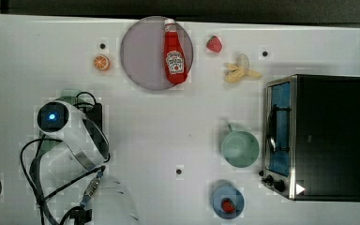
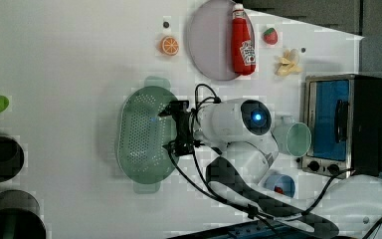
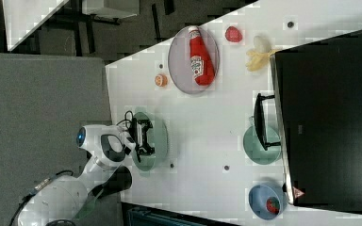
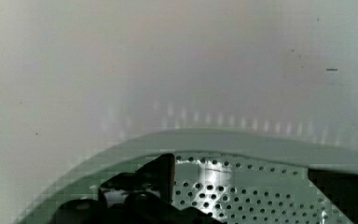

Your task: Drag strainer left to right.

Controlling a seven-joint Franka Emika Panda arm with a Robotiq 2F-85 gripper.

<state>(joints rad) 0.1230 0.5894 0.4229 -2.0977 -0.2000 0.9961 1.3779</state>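
Strainer (image 2: 142, 134) sits at the middle left of the left view, on the white desk (image 2: 69, 59). Your hand (image 2: 176, 128) hangs wide open over its rim, holding nothing. Go down straight, keep the fingers open inside the bowl, then slide it slowly and flat.

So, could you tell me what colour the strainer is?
Pale mint green, clearest in the left view: strainer.

Pale mint-green oblong plastic strainer (image 2: 142, 133) with rounded ends and a bowl dotted with small holes, lying upright and flat on the white table. The spread black fingers (image 2: 175, 108) hang over its perforated bowl, inside its rim (image 4: 242, 142).
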